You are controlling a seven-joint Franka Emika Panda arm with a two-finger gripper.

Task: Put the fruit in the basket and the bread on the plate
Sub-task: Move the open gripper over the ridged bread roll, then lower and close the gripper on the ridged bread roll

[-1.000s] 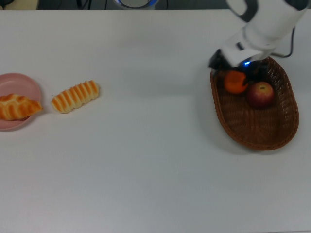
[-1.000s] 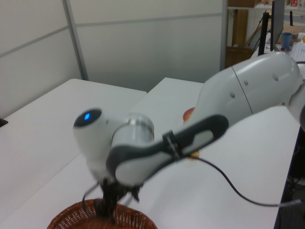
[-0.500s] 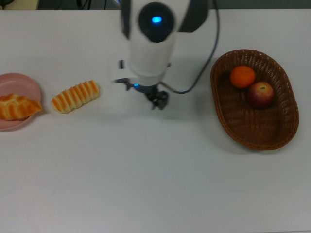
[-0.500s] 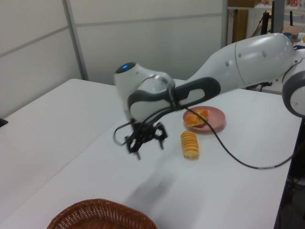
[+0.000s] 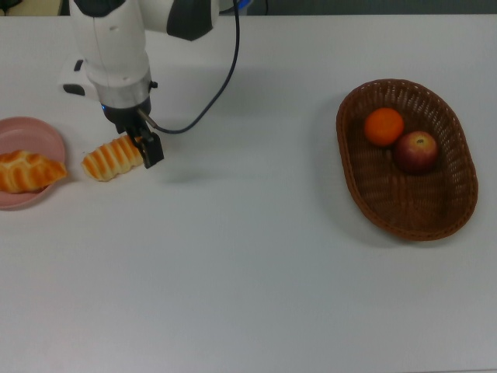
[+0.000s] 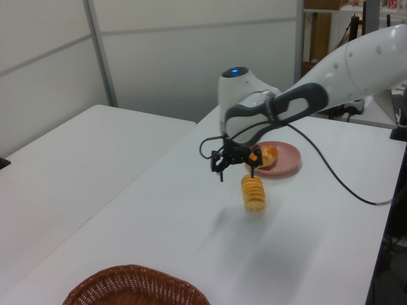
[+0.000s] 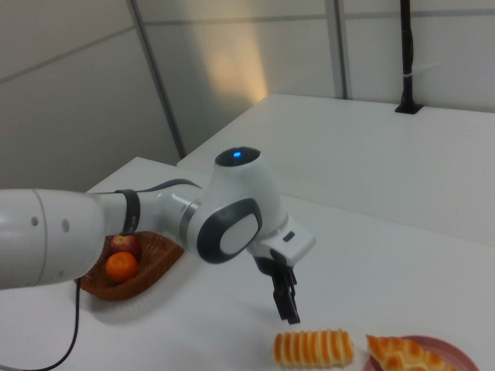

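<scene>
Top view: gripper (image 5: 149, 148) hangs over the 3 o'clock end of the striped roll (image 5: 118, 158); the left view shows it raised above the table (image 5: 248, 256), clear of the roll (image 6: 254, 193), and the right view puts it just above and beside the roll (image 7: 313, 347). Fingers (image 6: 222, 166) appear spread in the left view with nothing between them; in the right view they read as one dark narrow tip (image 7: 288, 301), so the exact width of the opening cannot be told. Roll lies flat on the table at 3 o'clock from the pink plate (image 5: 31, 136), near its rim but apart from it. Braided loaf (image 5: 27, 172) rests on the plate, its pointed end reaching past the rim toward the roll. Wicker basket (image 5: 454, 194) sits well apart, at 3 o'clock across the table in the top view. Inside it, the mandarin (image 5: 384, 127) lies toward 11 o'clock and the apple (image 5: 417, 151) just beside it near the middle, the two touching or nearly so. A black cable (image 5: 221, 78) runs from the arm's wrist toward 12 o'clock off the table edge. Right view confirms both fruits in the basket (image 7: 166, 255), mandarin (image 7: 121, 266) in front of apple (image 7: 122, 244).
</scene>
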